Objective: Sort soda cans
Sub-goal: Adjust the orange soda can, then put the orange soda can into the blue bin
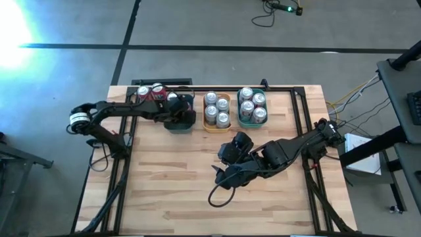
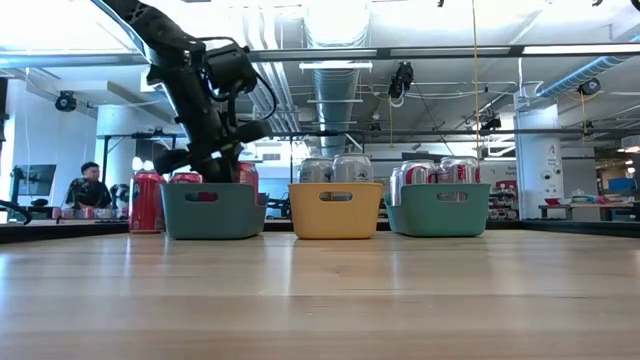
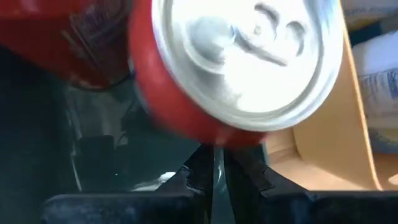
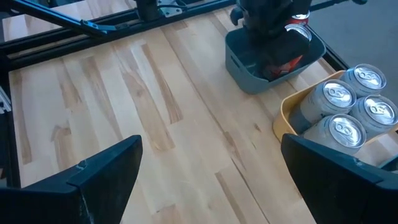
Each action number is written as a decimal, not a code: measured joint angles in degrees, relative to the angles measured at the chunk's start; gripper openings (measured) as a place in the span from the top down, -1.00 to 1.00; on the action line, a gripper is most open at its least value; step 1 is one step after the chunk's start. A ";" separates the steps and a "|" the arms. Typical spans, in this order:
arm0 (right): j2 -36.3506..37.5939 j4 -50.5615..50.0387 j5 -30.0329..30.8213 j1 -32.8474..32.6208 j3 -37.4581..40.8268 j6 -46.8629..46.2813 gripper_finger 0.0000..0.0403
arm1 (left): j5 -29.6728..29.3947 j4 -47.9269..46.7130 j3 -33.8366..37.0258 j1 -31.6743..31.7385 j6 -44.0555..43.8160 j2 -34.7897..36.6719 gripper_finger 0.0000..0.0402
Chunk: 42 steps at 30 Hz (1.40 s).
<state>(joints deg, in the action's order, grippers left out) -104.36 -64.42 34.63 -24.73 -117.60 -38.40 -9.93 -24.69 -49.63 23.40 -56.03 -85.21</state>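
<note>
Cans were already split by kind when you reached this point: four silver ones (image 1: 216, 108) stood upright in the yellow tray (image 1: 225, 125), four pale red-marked ones (image 1: 252, 105) in the green tray (image 1: 241, 120), and two loose red cans (image 1: 150, 93) stood on the table just beside the dark teal tray (image 1: 181, 125), at its outer side. A red can (image 3: 236, 68) sat inside that teal tray, tilted so its silver top faced your left wrist camera. Your left gripper (image 3: 213, 171) hung over the teal tray with its fingers pinched nearly together just under that can's rim, gripping nothing that I could make out; by my reading you had just set the can down there, since red seemed to belong to that tray. Your right gripper (image 4: 211, 177) waited over bare wood near the table's middle, fingers spread wide and empty, probably parked clear so it would not cross the left arm's path.
</note>
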 joint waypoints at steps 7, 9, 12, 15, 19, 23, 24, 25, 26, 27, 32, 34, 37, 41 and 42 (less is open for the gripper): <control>0.00 -0.01 0.00 -0.13 0.00 -1.12 -0.88 | 0.10 -3.67 0.02 -0.09 1.46 4.49 0.89; 0.00 0.00 0.00 -0.13 0.00 -1.15 -0.88 | 0.36 -5.86 0.04 -0.09 2.14 6.86 0.89; 0.00 0.00 0.00 -0.13 0.00 -1.11 -0.88 | 1.43 -7.64 0.04 0.13 5.69 11.61 0.84; 0.00 0.01 0.00 -0.13 0.00 -1.07 -0.88 | 0.84 -9.82 0.04 1.01 8.59 16.78 0.70; 0.00 0.00 0.00 -0.13 0.00 -1.06 -0.88 | 1.25 -12.53 -0.10 5.24 13.20 23.33 0.42; 0.00 0.00 0.00 -0.01 0.00 -0.14 -0.88 | 3.84 -21.55 -3.86 12.67 18.17 24.76 0.12; 0.00 0.00 -0.01 0.10 0.00 0.44 -0.88 | 3.59 -23.91 -5.28 14.59 19.87 24.42 0.05; 0.00 0.00 -0.01 0.18 0.00 0.82 -0.88 | 3.53 -25.88 -6.85 16.39 21.41 23.91 -0.03; 0.00 0.04 -0.02 0.31 0.00 1.22 -0.88 | 3.48 -27.75 -8.47 18.07 23.09 23.16 -0.10; 0.00 0.02 -0.02 0.42 0.00 1.58 -0.88 | 3.45 -29.40 -10.07 19.70 25.28 22.28 -0.17; 0.00 0.07 -0.02 0.70 0.00 2.28 -0.88 | 3.48 -39.71 -19.76 26.57 35.75 15.00 -0.48; 0.00 0.07 -0.04 0.67 0.00 2.25 -0.88 | 3.47 -42.99 -23.48 28.76 40.04 11.33 -0.56; 0.00 0.11 -0.09 0.62 0.00 1.88 -0.88 | 3.05 -47.66 -28.45 31.62 44.79 5.61 -0.63; 0.00 0.15 -0.13 0.19 0.00 0.61 -0.88 | 0.89 -51.47 -32.64 34.39 47.61 -0.70 -0.64; 0.00 0.15 -0.12 0.07 0.00 0.37 -0.88 | 0.06 -51.97 -33.33 34.98 48.32 -1.83 -0.64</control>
<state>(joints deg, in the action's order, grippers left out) -104.36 -64.27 34.51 -24.66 -117.60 -38.03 -9.87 -76.65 -82.96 58.38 -7.71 -87.04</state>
